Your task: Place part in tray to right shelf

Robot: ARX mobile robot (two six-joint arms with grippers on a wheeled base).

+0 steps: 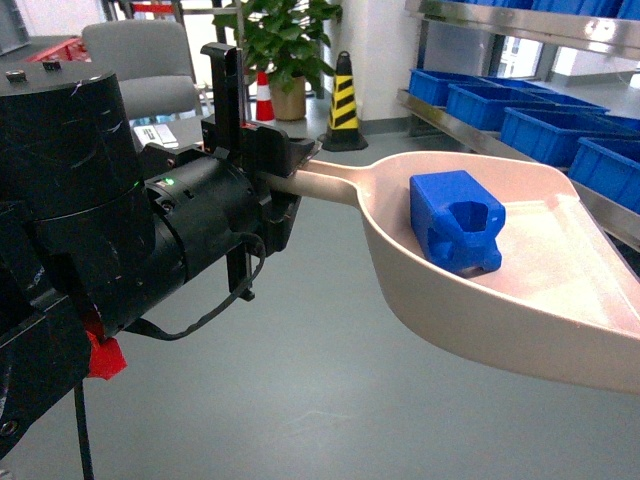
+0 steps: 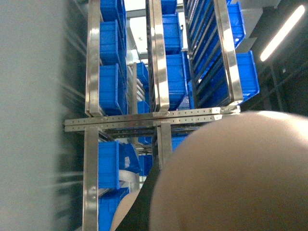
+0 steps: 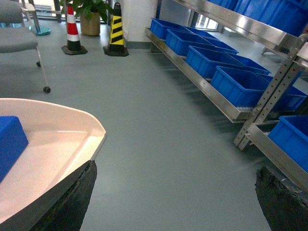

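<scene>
Left gripper [image 1: 285, 165] jaws clamped on tray [image 1: 560, 290] handle | part [image 1: 456, 221] in scoop, well clear | right jaws: apart, empty

A smooth grey floor [image 3: 159, 144] runs beside steel-framed shelving [image 3: 250, 24] holding large blue plastic crates [image 3: 238, 82]. A yellow-and-black striped cone [image 1: 343, 100], a leafy potted plant [image 1: 285, 40] and a grey chair [image 1: 140, 65] stand behind.

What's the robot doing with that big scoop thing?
The robot's left gripper holds the pale tray out by its long handle, above the grey floor. A small blue part sits inside the tray. To the right is a metal shelf lined with blue crates, and the tray has not reached it yet.
</scene>
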